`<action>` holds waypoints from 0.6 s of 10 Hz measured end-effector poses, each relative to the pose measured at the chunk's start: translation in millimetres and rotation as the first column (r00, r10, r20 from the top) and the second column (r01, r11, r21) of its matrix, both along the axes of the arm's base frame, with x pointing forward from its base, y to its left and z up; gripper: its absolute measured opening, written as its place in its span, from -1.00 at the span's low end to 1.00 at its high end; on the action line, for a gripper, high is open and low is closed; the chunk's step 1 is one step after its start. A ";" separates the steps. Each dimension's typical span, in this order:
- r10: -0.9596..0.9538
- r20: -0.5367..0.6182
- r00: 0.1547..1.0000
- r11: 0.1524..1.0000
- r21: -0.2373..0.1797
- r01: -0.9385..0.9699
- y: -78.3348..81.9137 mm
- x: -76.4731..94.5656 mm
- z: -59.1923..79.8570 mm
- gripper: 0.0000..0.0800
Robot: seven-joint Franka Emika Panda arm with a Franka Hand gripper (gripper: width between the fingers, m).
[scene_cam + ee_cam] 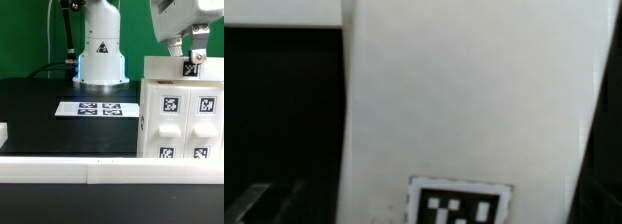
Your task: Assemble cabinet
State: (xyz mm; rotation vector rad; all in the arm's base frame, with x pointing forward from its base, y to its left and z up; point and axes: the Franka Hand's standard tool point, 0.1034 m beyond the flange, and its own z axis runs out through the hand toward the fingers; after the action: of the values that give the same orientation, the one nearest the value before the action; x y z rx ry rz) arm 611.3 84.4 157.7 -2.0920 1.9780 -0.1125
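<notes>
A black table (40, 120) fills the scene, edged in front by a white rail (60, 170); the marker board (97, 108) lies flat near the robot base (101, 50). The cabinet (180, 115) stands at the exterior view's right, cut off by the frame. The claw (190, 52) sits at its top edge; whether it grips cannot be told. The wrist view is blurred, showing a white wall and one tag (461, 202).
</notes>
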 end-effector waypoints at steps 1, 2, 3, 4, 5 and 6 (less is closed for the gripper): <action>0.006 0.007 1.000 1.000 0.007 -0.006 0.7 0.7 3.3 0.97; 0.010 0.016 1.000 1.000 0.011 -0.010 1.6 2.1 9.6 0.99; 0.016 0.028 0.999 1.000 0.021 -0.017 2.4 3.5 17.7 0.99; 0.007 0.039 0.999 0.999 0.038 -0.009 2.8 5.5 24.4 0.99; 0.024 0.045 0.999 0.999 0.036 -0.026 2.9 6.0 24.9 0.99; 0.059 0.047 0.997 0.998 0.025 -0.060 3.1 5.3 22.4 0.99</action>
State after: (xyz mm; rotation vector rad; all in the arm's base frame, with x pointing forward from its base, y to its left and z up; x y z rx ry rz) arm 616.6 87.5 180.2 -2.1102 1.8789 -0.1211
